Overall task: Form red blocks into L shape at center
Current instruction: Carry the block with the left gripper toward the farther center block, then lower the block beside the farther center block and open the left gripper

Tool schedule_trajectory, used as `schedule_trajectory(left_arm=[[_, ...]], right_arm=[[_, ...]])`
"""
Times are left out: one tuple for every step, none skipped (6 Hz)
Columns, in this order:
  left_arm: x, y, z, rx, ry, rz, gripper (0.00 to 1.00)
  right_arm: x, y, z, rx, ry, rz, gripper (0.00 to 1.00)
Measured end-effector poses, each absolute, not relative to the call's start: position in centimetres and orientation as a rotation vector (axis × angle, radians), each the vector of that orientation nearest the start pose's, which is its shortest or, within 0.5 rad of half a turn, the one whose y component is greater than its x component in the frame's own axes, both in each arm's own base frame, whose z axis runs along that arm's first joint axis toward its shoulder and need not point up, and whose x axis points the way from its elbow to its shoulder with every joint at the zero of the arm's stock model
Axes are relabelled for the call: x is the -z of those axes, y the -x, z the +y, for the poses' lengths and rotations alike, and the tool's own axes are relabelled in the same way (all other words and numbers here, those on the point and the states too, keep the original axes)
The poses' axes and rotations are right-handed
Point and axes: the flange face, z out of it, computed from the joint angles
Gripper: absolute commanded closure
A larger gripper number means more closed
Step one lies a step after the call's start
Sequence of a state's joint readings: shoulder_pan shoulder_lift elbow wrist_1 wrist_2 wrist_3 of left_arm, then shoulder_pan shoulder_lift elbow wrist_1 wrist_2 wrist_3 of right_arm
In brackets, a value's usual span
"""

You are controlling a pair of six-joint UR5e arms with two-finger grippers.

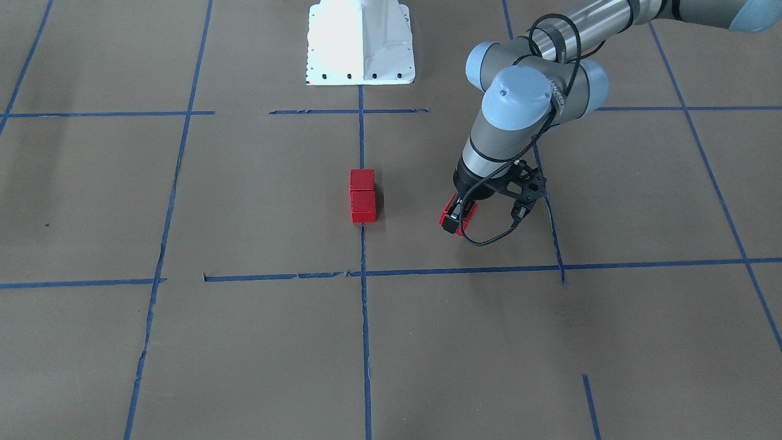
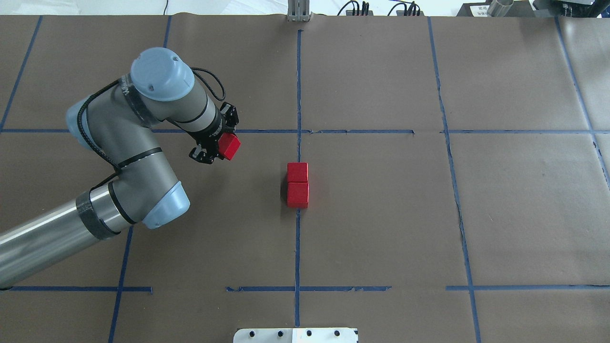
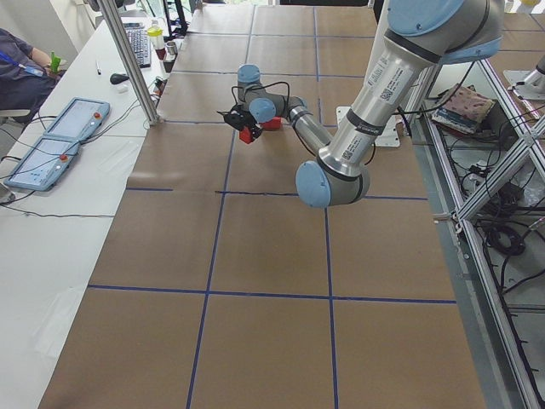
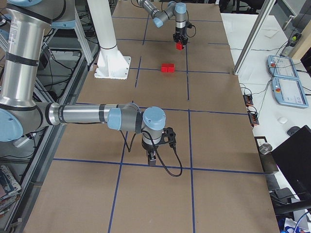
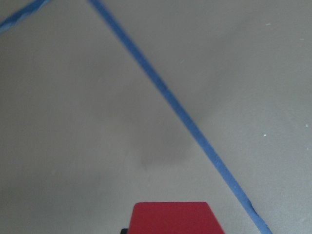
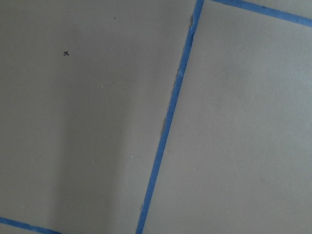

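Two red blocks (image 2: 297,172) (image 2: 298,195) sit touching in a straight line on the centre tape line; they also show in the front-facing view (image 1: 361,181) (image 1: 363,206). My left gripper (image 2: 223,148) is shut on the third red block (image 2: 230,146), to the left of the pair and apart from it. In the front-facing view this gripper (image 1: 457,219) is on the right. The left wrist view shows the held block (image 5: 170,218) above the paper, with its shadow beneath. My right gripper (image 4: 151,158) shows only in the exterior right view, low over the table; I cannot tell whether it is open or shut.
Blue tape lines (image 2: 298,95) divide the brown paper table into squares. The white robot base plate (image 1: 360,43) stands at the robot's edge of the table. A side table with pendants (image 3: 60,145) lies beyond the far edge. The right arm (image 4: 87,115) stretches low over the table.
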State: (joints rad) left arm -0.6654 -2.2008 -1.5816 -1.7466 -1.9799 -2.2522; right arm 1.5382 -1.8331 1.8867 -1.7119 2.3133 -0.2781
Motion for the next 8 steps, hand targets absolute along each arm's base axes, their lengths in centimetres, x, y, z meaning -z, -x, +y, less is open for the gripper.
schedule_trajectory(left_arm=[[-25.5, -51.5, -48.9, 1.219, 0.479, 0.814, 0.78], [-24.2, -53.6, -47.8, 1.325, 0.509, 0.781, 0.77], [-22.6, -55.7, -47.5, 1.405, 0.523, 0.746, 0.77], [-21.5, -57.7, -47.5, 1.445, 0.535, 0.722, 0.78], [-20.8, -59.2, -47.0, 1.457, 0.545, 0.707, 0.78], [-20.6, -60.2, -46.6, 1.460, 0.551, 0.698, 0.77], [-20.5, -60.9, -46.4, 1.460, 0.554, 0.692, 0.77], [-20.6, -61.1, -46.3, 1.460, 0.556, 0.689, 0.77]], right_arm=[[-63.4, -5.4, -37.6, 0.264, -0.008, -0.749, 0.00], [-63.4, -5.4, -37.6, 0.264, -0.008, -0.749, 0.00], [-63.4, -5.4, -37.6, 0.264, -0.009, -0.749, 0.00], [-63.3, -5.4, -37.6, 0.264, -0.009, -0.749, 0.00], [-63.3, -5.4, -37.6, 0.265, -0.010, -0.749, 0.00], [-63.3, -5.4, -37.6, 0.265, -0.010, -0.749, 0.00], [-63.3, -5.4, -37.6, 0.264, -0.009, -0.749, 0.00], [-63.4, -5.4, -37.6, 0.264, -0.009, -0.749, 0.00]])
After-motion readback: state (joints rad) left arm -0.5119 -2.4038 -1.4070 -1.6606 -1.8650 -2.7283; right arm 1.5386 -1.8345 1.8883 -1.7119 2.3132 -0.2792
